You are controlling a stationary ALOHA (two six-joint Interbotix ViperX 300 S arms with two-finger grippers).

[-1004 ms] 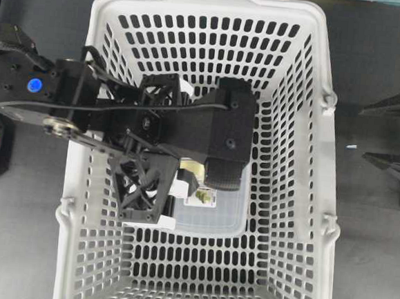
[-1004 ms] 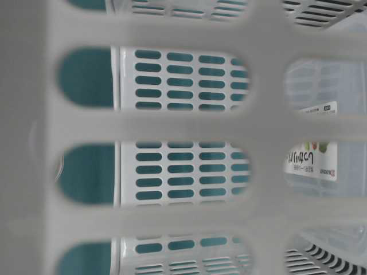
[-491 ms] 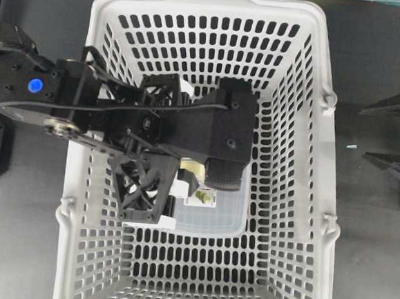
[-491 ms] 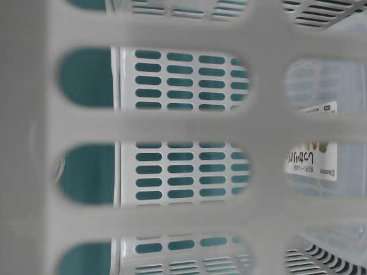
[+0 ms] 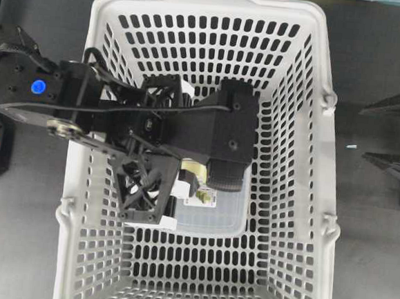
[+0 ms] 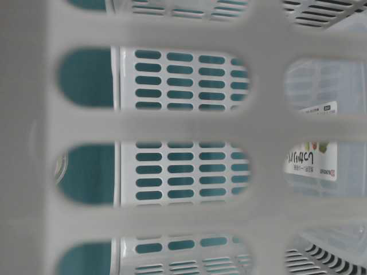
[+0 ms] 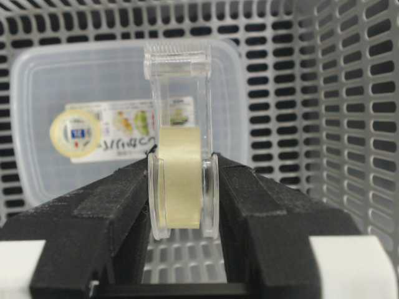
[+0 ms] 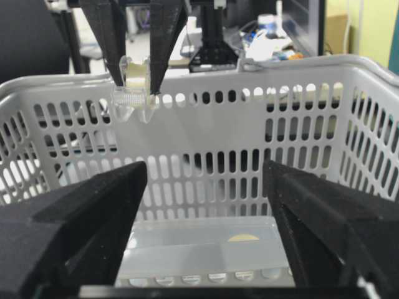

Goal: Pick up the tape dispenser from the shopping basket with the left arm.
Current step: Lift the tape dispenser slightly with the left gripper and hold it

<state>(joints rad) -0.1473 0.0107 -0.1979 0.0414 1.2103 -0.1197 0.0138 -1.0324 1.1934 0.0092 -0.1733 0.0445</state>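
Observation:
The tape dispenser, clear plastic with a pale yellow roll, is clamped upright between my left gripper's black fingers. In the right wrist view the dispenser hangs from those fingers at about the height of the far rim. From overhead only a bit of it shows under the left arm's wrist block, over the middle of the light-grey shopping basket. My right gripper is open and empty outside the basket's right wall, and its jaws stand wide apart in the right wrist view.
A large translucent box with a Japanese label lies on the basket floor below the dispenser; it also shows in the left wrist view and the table-level view. Slotted basket walls surround the left gripper.
The left arm has shifted very slightly with the dispenser still in its grip. The right arm has not moved.

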